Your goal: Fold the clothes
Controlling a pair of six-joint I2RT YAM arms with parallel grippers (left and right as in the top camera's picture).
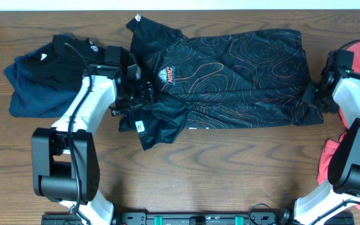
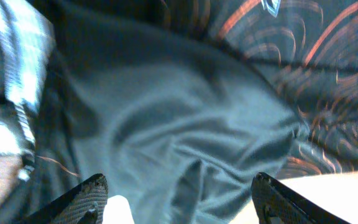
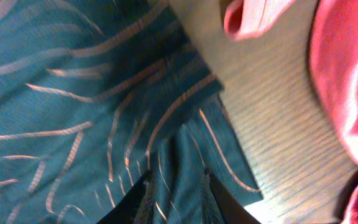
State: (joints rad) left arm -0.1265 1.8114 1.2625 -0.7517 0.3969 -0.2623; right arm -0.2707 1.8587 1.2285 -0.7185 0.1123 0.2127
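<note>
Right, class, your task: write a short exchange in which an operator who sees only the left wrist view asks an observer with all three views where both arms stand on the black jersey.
Operator: My left tool is open over dark cloth. Where on the jersey is it?
Observer: At the jersey's left end, close beside the orange logo.
Operator: And the other arm?
Observer: The right tool is at the opposite end, on the jersey's right edge near a corner.
</note>
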